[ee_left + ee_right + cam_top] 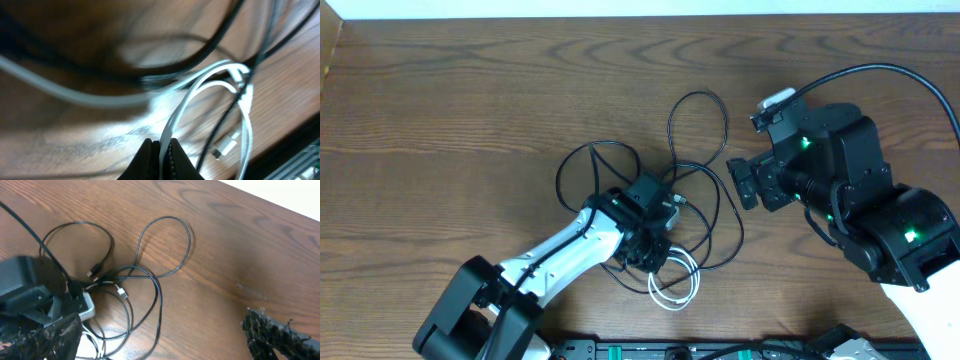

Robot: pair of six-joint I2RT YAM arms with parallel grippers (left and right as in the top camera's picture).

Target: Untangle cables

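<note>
Several thin black cables [698,150] lie in overlapping loops in the middle of the table, with a white cable [676,286] looped at their near edge. My left gripper [655,248] sits over the tangle. In the left wrist view it [162,150] is shut on the white cable [200,92], with black cables [222,42] crossing above and a white plug end [226,146] lying on the wood. My right gripper [740,185] is open and empty, just right of the loops. In the right wrist view its fingers [165,340] straddle bare wood beside the black loops [160,295].
The wooden table [470,100] stretches left and back. The left arm's body [560,255] lies across the near left. The left wrist housing [27,290] fills the lower left of the right wrist view. A black rail [670,350] runs along the near edge.
</note>
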